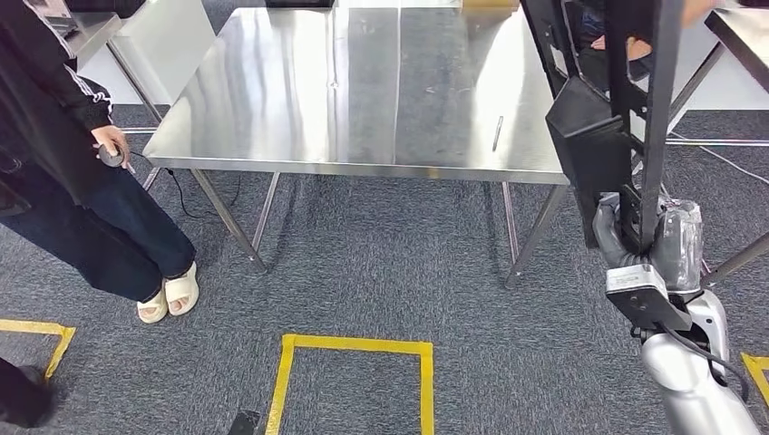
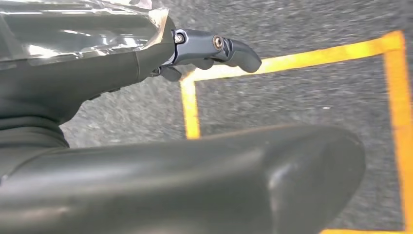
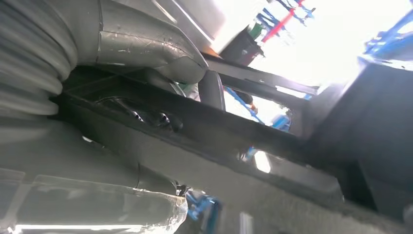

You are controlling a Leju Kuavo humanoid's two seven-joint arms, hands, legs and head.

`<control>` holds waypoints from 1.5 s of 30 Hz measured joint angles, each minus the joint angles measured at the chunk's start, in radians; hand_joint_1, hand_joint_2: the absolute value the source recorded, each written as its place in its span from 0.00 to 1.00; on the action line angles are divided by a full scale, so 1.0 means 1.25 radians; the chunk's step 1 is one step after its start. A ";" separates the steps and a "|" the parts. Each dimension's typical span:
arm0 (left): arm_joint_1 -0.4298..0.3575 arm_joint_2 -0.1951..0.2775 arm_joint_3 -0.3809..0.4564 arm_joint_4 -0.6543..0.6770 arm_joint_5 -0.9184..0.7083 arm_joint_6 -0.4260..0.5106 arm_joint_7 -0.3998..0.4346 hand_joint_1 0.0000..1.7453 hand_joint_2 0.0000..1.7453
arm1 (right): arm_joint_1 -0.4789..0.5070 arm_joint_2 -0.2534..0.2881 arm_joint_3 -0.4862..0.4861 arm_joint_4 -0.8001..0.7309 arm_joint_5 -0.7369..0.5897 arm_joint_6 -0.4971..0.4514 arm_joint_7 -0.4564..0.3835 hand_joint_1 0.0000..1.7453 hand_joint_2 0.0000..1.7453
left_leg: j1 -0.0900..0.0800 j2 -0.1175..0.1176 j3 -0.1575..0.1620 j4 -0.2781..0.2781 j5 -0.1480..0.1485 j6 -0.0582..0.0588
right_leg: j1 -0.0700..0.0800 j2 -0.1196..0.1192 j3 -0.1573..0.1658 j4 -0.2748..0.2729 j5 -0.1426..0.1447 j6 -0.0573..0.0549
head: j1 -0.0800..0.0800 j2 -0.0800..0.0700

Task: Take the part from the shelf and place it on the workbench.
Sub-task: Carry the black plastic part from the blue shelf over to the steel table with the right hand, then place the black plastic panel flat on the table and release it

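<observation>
Above the workbench's right edge we record our right hand gripping the black part, raised clear of the steel top, while our left hand hangs empty, fingers loosely extended, over grey carpet with yellow tape, a person standing by the left corner.

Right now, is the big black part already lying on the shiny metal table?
No. The right hand holds the black part up in the air at the steel workbench's right end.
</observation>
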 joint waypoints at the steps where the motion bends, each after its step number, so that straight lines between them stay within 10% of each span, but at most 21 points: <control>1: -0.002 -0.001 0.000 0.000 -0.001 0.000 0.000 0.00 0.00 | 0.000 0.000 -0.002 -0.002 0.001 0.002 0.000 1.00 1.00 | 0.000 0.015 -0.041 0.059 -0.010 0.000 | 0.003 -0.003 0.011 0.000 -0.010 -0.005 | -0.002 0.000; 3: -0.002 -0.003 -0.001 0.000 -0.001 0.001 0.000 0.00 0.00 | -0.001 0.001 -0.005 -0.002 0.002 0.006 0.000 1.00 1.00 | -0.001 0.023 -0.129 0.161 -0.018 0.001 | 0.009 -0.008 0.033 -0.001 -0.029 -0.010 | -0.003 0.000; 5: 0.000 -0.004 -0.001 0.000 0.000 0.001 0.000 0.00 0.00 | -0.002 0.002 -0.006 -0.002 0.002 0.009 0.000 1.00 1.00 | -0.007 0.023 -0.172 0.154 0.037 0.014 | 0.014 -0.011 0.059 -0.003 -0.051 -0.012 | -0.003 0.000; 8: 0.001 -0.001 -0.001 0.000 0.000 0.001 0.000 0.00 0.00 | -0.003 0.005 -0.006 -0.001 0.002 0.012 0.000 1.00 1.00 | -0.032 0.026 -0.139 -0.011 0.172 0.055 | 0.020 -0.016 0.108 -0.024 -0.080 -0.011 | -0.003 0.000; 10: 0.002 0.001 -0.001 0.001 0.001 0.001 0.000 0.00 0.00 | -0.003 0.008 -0.006 0.000 0.001 0.014 -0.001 1.00 1.00 | -0.044 0.030 -0.104 -0.074 0.184 0.076 | 0.022 -0.018 0.141 -0.057 -0.086 -0.004 | -0.003 0.000; 13: 0.002 0.000 -0.001 0.001 0.003 0.002 -0.001 0.00 0.00 | -0.011 0.009 -0.007 0.002 0.002 0.015 -0.001 1.00 1.00 | -0.047 0.024 -0.050 -0.115 0.155 0.084 | 0.025 -0.020 0.163 -0.043 -0.051 0.026 | -0.007 0.000; 15: 0.001 -0.001 -0.001 0.001 0.004 0.002 -0.002 0.00 0.00 | -0.018 0.009 -0.008 0.004 0.001 0.016 -0.002 1.00 1.00 | -0.046 0.016 -0.006 -0.140 0.139 0.082 | 0.024 -0.015 0.109 0.056 -0.028 0.028 | -0.010 0.000; 17: 0.001 -0.003 -0.001 0.001 0.006 0.002 -0.003 0.00 0.00 | -0.021 0.010 -0.007 0.008 0.000 0.017 -0.003 1.00 1.00 | -0.043 0.008 0.026 -0.151 0.118 0.080 | 0.025 -0.010 0.027 0.149 -0.051 0.011 | -0.013 0.000; 19: 0.004 -0.005 -0.001 0.001 0.007 0.002 -0.004 0.00 0.00 | -0.022 0.011 -0.007 0.013 -0.001 0.019 -0.003 1.00 1.00 | -0.043 -0.001 0.060 -0.153 0.089 0.075 | 0.026 -0.008 -0.038 0.169 -0.118 0.001 | -0.012 0.000; 21: 0.007 -0.006 -0.001 0.001 0.009 0.002 -0.006 0.00 0.00 | -0.024 0.011 -0.006 0.019 -0.001 0.021 -0.004 1.00 1.00 | -0.042 -0.009 0.102 -0.153 0.056 0.070 | 0.022 -0.008 -0.072 0.119 -0.153 0.016 | -0.012 0.000; 24: 0.011 -0.005 -0.001 0.003 0.012 0.002 -0.007 0.00 0.00 | -0.028 0.013 -0.001 0.034 -0.005 0.024 -0.006 1.00 1.00 | -0.042 -0.015 0.155 -0.152 0.000 0.060 | 0.013 -0.016 -0.073 -0.016 0.012 0.075 | -0.012 0.000; 25: 0.011 -0.005 0.000 0.004 0.013 0.003 -0.007 0.00 0.00 | -0.030 0.013 0.001 0.038 -0.006 0.025 -0.007 1.00 1.00 | -0.042 -0.016 0.169 -0.156 -0.017 0.057 | 0.016 -0.020 -0.063 -0.043 0.068 0.076 | -0.014 0.000; 27: 0.009 -0.006 0.000 0.004 0.014 0.003 -0.007 0.00 0.00 | -0.043 0.013 0.004 0.042 -0.007 0.027 -0.008 1.00 1.00 | -0.039 -0.013 0.187 -0.140 -0.019 0.050 | 0.025 -0.021 -0.032 -0.063 0.098 0.040 | -0.016 0.000; 30: 0.004 -0.008 0.001 0.004 0.014 0.003 -0.008 0.00 0.00 | -0.066 0.012 0.005 0.042 -0.007 0.027 -0.010 1.00 1.00 | -0.032 0.005 0.114 0.011 0.023 0.042 | 0.022 -0.017 0.010 -0.078 0.079 -0.011 | -0.018 0.000; 33: 0.004 -0.010 0.001 0.004 0.016 0.003 -0.009 0.00 0.00 | -0.076 0.013 0.008 0.043 -0.010 0.027 -0.012 1.00 1.00 | -0.019 0.010 -0.003 0.128 -0.050 0.025 | 0.015 -0.019 0.038 -0.083 0.059 -0.026 | -0.020 0.000; 36: 0.005 -0.009 0.003 0.004 0.021 0.003 -0.014 0.00 0.00 | -0.086 0.015 0.012 0.048 -0.015 0.032 -0.015 1.00 1.00 | 0.004 0.014 -0.056 0.091 -0.087 0.001 | -0.003 -0.016 0.064 -0.085 0.035 -0.007 | -0.020 0.000; 40: 0.010 -0.015 0.006 0.004 0.025 0.005 -0.021 0.00 0.00 | -0.111 0.016 0.020 0.062 -0.028 0.041 -0.020 1.00 1.00 | 0.033 0.045 -0.055 -0.061 0.075 -0.028 | -0.013 -0.015 0.081 -0.068 -0.004 0.035 | -0.027 0.000; 43: 0.011 -0.018 0.007 0.004 0.026 0.005 -0.020 0.00 0.00 | -0.128 0.011 0.026 0.076 -0.043 0.042 -0.029 1.00 1.00 | 0.026 0.050 -0.061 -0.051 0.096 -0.008 | -0.014 -0.022 0.085 -0.066 -0.028 0.061 | -0.024 0.000; 45: 0.007 -0.017 0.007 0.004 0.025 0.001 -0.018 0.00 0.00 | -0.132 0.011 0.029 0.082 -0.042 0.037 -0.032 1.00 1.00 | 0.022 0.043 -0.056 -0.050 0.097 0.008 | -0.018 -0.022 0.079 -0.040 -0.045 0.060 | -0.018 0.000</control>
